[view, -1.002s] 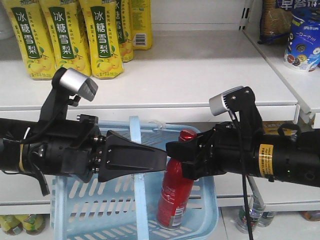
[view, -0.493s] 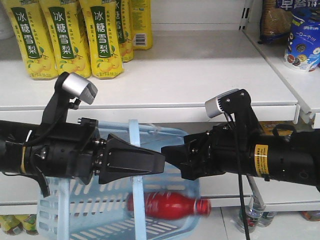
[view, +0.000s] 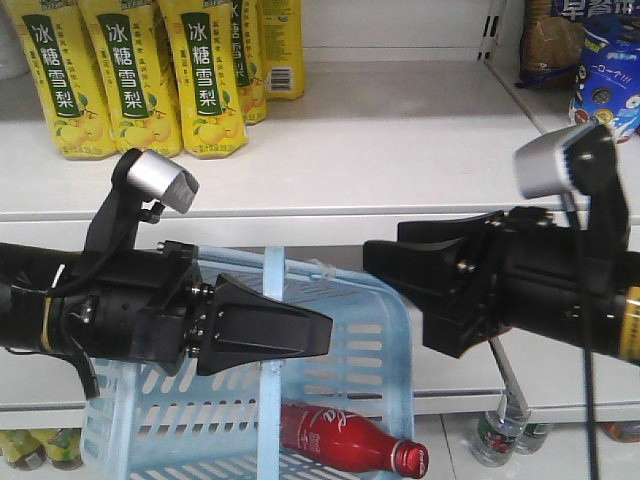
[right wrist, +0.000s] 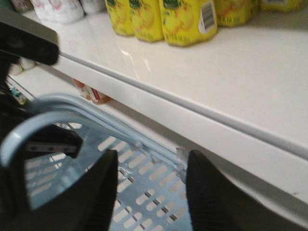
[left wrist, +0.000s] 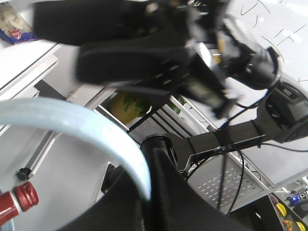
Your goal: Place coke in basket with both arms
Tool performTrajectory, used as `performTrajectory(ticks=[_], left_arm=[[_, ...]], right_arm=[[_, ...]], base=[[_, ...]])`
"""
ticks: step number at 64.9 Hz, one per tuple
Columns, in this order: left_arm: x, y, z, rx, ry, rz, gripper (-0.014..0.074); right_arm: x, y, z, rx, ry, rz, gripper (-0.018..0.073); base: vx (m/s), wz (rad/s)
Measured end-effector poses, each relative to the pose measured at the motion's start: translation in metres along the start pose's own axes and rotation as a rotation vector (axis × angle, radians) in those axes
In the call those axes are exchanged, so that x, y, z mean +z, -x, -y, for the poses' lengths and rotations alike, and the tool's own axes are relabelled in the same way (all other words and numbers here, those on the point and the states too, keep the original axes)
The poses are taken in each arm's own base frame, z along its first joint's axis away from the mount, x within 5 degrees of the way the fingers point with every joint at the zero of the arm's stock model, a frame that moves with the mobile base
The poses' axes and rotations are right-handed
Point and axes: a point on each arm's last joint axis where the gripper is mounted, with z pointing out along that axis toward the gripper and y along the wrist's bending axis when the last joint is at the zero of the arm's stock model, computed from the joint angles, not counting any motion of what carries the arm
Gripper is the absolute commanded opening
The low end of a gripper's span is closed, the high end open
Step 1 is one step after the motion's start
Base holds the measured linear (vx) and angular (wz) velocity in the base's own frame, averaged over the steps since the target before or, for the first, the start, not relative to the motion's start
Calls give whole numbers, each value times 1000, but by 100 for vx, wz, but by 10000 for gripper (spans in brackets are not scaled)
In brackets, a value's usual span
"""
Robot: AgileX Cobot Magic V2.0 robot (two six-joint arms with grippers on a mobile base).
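Coke (view: pixel 340 445) looks delivered, little left. Basket (view: pixel 385 340), six o'clock in the front view, hangs by its handle (view: pixel 272 270), pinched in the left gripper (view: pixel 322 330). The right gripper (right wrist: pixel 151 161), three o'clock, is spread and empty. The bottle lies sideways on the basket floor.

Coke (view: pixel 340 440) — seemingly flat — in basket (view: pixel 388 345)

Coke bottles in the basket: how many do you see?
1. The coke lies on its side low in the basket, cap to image right. The left hand screens part, so others may be hidden.
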Motion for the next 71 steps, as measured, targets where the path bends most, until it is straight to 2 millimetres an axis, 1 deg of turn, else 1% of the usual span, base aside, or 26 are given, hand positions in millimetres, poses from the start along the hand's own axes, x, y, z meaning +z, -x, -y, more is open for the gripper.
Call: performTrajectory(ticks=[3,4,10,15,22,25,26,32,38,39,46,53,71], left_arm=[[0,0,0,0,2,1,-6],[0,0,0,0,1,1,-6],[0,0,0,1,2,1,-6],[0,0,0,1,2,1,-6],[0,0,0,-1,2,1,-6],[0,0,0,-1,2,1,-6],[0,0,0,-1,1,1,-6],[0,0,0,-1,1,1,-6],[0,0,0,0,2,1,-6],[0,0,0,0,2,1,-6],[0,0,0,0,2,1,-6],[0,0,0,0,2,1,-6],[0,0,0,0,2,1,-6]], right_arm=[[-11,5,-7,-20,9,38,-3],[-14,7,-9,-27,13,50,-16],[-35,14,-21,-66,31,119,-11],[-51,13,-29,-88,37,161,-5],[-67,-8,-33,-90,22,176,-5],[-71,-27,-30,-77,-6,166,-5],[-72,-29,-29,-75,-16,168,-5],[-81,-62,-22,-56,-99,171,-5],[-89,-89,-14,-42,-178,186,-5],[-89,-96,-12,-37,-189,179,-5],[-93,-123,-7,-17,-226,173,-5],[-96,-136,-7,9,-221,180,-5],[-98,-136,-8,17,-217,194,-5]], base=[[0,0],[0,0],[0,0],[0,0],[0,0],[0,0],[0,0],[0,0],[0,0],[0,0],[0,0],[0,0],[0,0]])
